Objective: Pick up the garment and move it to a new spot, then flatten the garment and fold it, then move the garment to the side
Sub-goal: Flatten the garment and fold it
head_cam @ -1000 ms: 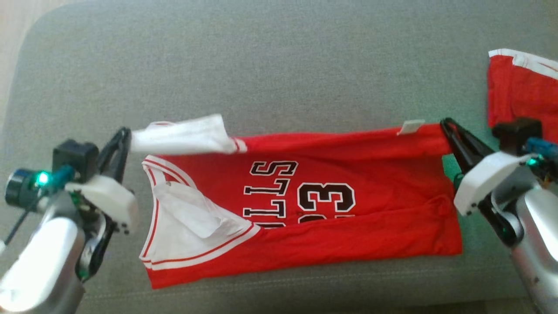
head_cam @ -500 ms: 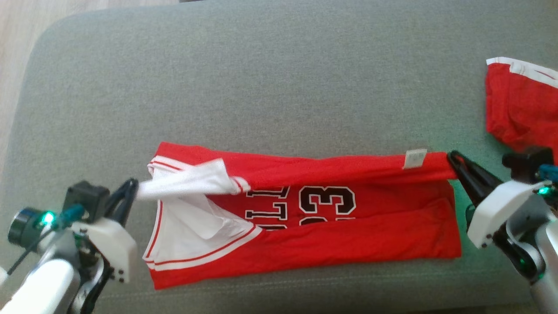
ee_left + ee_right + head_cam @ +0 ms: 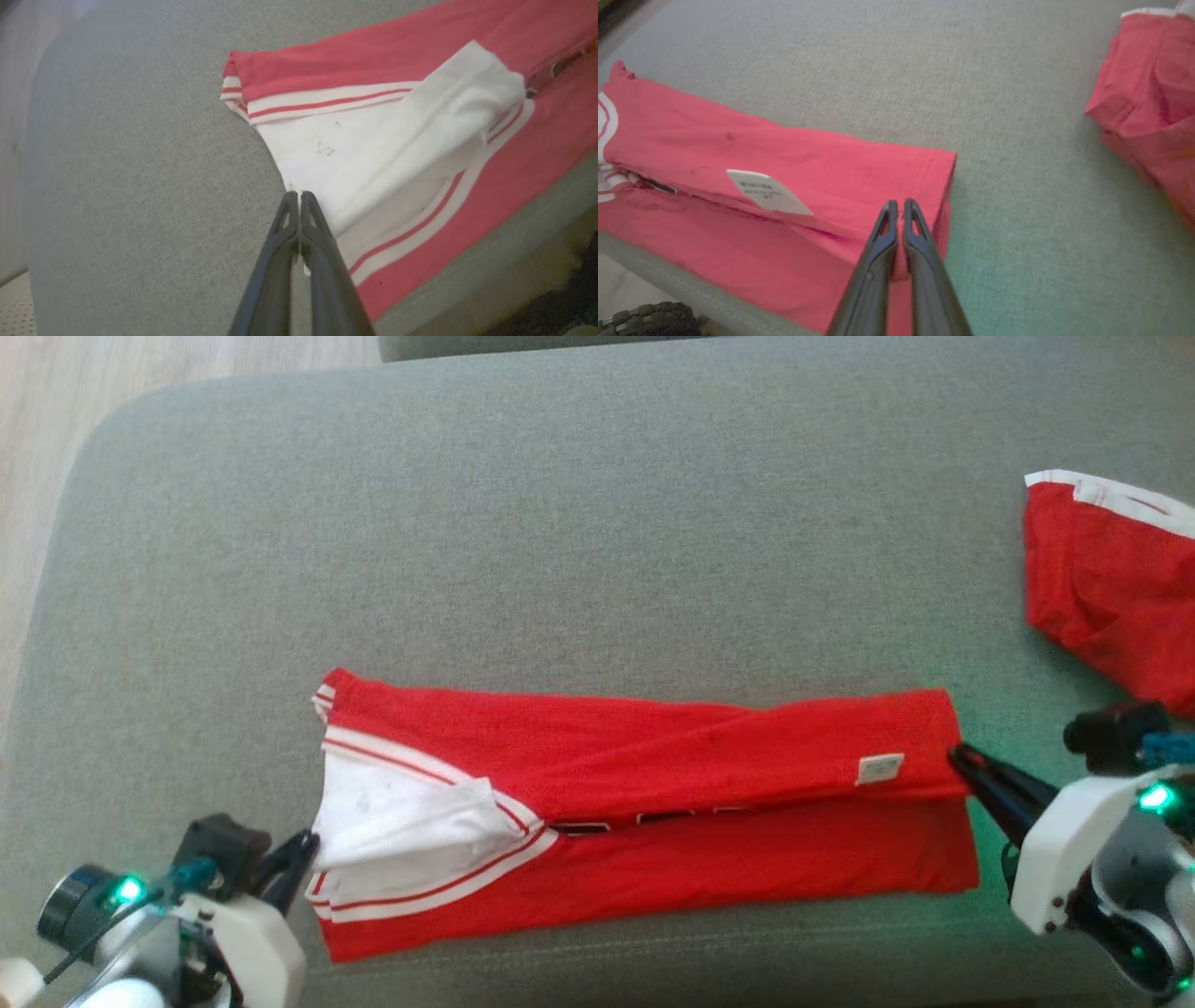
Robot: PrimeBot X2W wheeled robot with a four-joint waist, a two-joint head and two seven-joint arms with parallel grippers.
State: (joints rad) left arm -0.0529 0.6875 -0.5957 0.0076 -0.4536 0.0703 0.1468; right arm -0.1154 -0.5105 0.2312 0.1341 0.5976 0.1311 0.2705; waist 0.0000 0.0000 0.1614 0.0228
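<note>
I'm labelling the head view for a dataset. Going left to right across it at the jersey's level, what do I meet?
left gripper → red jersey → right gripper → second red garment

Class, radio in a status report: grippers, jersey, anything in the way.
Left gripper shut on jersey, white end. Right gripper shut on hem end. Jersey folded lengthwise on grey cushion. Other red garment apart, far right.

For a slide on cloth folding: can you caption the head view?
Left gripper and right gripper, both shut, pinch opposite ends of a lengthwise-folded red-and-white jersey on a grey fabric cushion.
</note>
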